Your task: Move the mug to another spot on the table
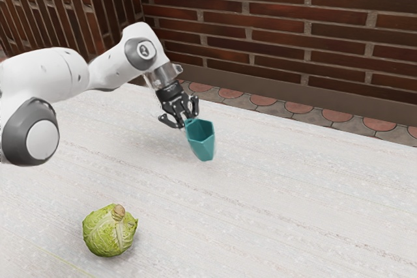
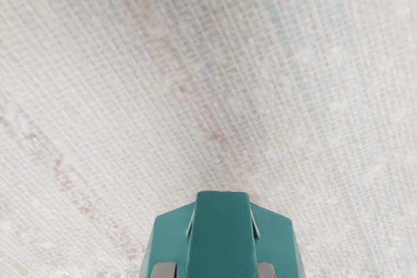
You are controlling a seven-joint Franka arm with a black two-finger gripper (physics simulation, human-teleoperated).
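One teal faceted mug (image 1: 201, 140) hangs tilted just below the black two-finger end effector (image 1: 184, 119), which clamps its handle. Held so, it seems clear of the pale textured counter (image 1: 300, 193), ready for carrying.

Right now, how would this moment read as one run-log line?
gripper: shut on mug | mug: held, tilted | cabbage: on table, apart from mug

Arm (image 1: 107, 68) reaches out, wrist angled down — jaws clamped.

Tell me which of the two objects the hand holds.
The teal mug: the hand grips its handle, while the green cabbage lies apart, untouched.
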